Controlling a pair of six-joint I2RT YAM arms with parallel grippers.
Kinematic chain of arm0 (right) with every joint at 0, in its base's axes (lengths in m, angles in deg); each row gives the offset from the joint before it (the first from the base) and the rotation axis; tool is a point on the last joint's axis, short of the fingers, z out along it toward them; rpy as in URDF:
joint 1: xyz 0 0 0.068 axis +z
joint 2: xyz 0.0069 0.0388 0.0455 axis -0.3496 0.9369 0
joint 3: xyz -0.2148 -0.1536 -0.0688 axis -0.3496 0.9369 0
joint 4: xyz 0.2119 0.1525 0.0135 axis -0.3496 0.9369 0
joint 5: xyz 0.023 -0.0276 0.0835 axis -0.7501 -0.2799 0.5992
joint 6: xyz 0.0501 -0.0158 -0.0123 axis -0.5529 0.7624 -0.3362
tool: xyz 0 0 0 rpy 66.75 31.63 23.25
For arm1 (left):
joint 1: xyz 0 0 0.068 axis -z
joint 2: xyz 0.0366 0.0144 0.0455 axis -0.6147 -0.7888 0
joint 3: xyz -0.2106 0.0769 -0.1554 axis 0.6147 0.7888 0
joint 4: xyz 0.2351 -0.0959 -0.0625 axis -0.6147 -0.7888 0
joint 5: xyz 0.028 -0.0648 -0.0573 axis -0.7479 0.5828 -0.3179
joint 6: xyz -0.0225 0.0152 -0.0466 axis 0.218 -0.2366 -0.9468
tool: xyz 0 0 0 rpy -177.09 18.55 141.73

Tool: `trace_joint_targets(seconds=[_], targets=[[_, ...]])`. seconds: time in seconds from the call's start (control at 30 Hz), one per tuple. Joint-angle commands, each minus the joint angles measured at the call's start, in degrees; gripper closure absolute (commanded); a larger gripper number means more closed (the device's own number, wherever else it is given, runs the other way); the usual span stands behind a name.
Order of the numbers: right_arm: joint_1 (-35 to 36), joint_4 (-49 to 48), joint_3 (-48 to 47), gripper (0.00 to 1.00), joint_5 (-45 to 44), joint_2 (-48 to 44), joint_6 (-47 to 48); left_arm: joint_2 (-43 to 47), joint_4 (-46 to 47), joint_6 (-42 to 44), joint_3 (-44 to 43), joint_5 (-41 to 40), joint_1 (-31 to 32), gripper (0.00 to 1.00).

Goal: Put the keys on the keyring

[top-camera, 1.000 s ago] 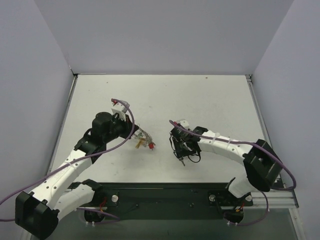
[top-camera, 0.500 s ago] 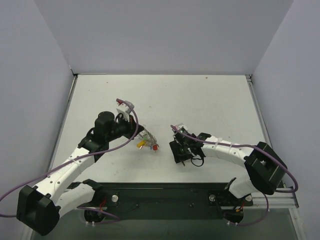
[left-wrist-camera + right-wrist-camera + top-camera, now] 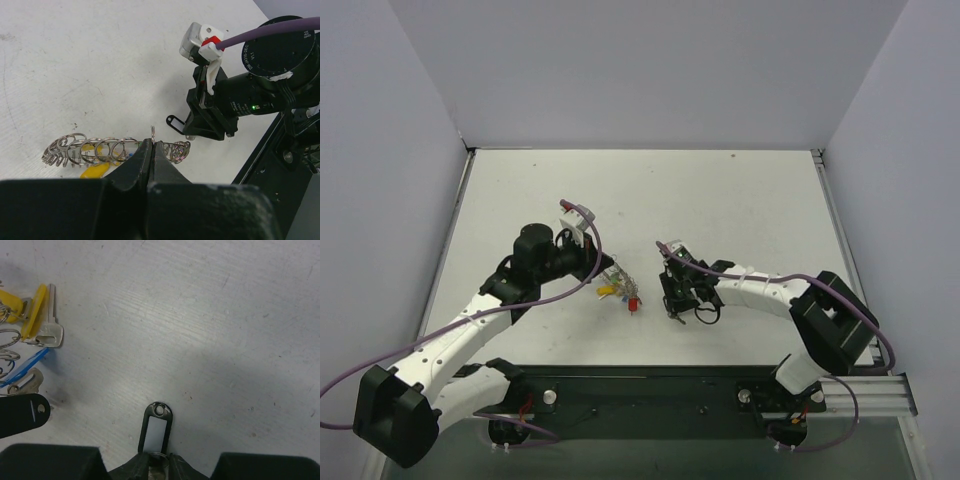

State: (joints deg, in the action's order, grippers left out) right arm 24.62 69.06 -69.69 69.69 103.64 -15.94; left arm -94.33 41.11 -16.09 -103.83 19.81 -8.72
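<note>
**Occluded and cropped items at both grippers**

Left wrist view: the closed fingers of the left gripper (image 3: 152, 146) cover the stretch of keyring (image 3: 115, 149) coil directly between and behind them. The yellow key head (image 3: 95, 171) under the coil is half hidden by the finger housing, and blades below the coil cannot be separated. Right wrist view: the near end of the black tag (image 3: 156, 427) vanishes between the fingertips of the right gripper (image 3: 156, 461), so contact there cannot be read. Left of the fingers, the picture edge cuts off the keyring loops, a blue tag (image 3: 25, 367) and a second black tag (image 3: 20, 415). Top view: the keys (image 3: 621, 292) just ahead of the left gripper are too small to count.
</note>
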Motion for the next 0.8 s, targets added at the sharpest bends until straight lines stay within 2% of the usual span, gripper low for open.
trace_joint_targets(seconds=[0.0,0.17,0.4,0.6,0.63,0.67,0.77], targets=[[-0.6,1.3,-0.2,0.86,-1.6,3.4,-0.5,0.3,5.6,1.0,-0.9,1.3,0.4,1.0],[-0.8,1.5,0.1,1.0,-1.8,0.8,-0.1,-0.4,5.4,1.3,-1.0,1.3,0.7,1.0],[-1.5,2.3,2.0,1.0,-4.1,-8.0,1.3,-0.9,5.8,1.4,-0.9,1.3,0.9,1.0],[-1.8,2.7,1.7,1.0,-2.9,-10.5,2.6,-1.4,6.0,1.5,-0.9,1.4,1.2,1.0],[-1.8,2.5,1.5,0.93,-2.1,-10.1,2.9,-1.4,6.0,1.6,-0.9,1.4,1.2,1.0],[-1.8,2.3,1.4,0.78,-1.1,-9.6,3.4,-1.4,6.0,1.6,-0.9,1.4,1.2,1.0],[-1.8,1.1,1.2,0.56,1.7,-7.0,3.8,-1.4,6.0,1.6,-0.9,1.4,1.2,1.0]])
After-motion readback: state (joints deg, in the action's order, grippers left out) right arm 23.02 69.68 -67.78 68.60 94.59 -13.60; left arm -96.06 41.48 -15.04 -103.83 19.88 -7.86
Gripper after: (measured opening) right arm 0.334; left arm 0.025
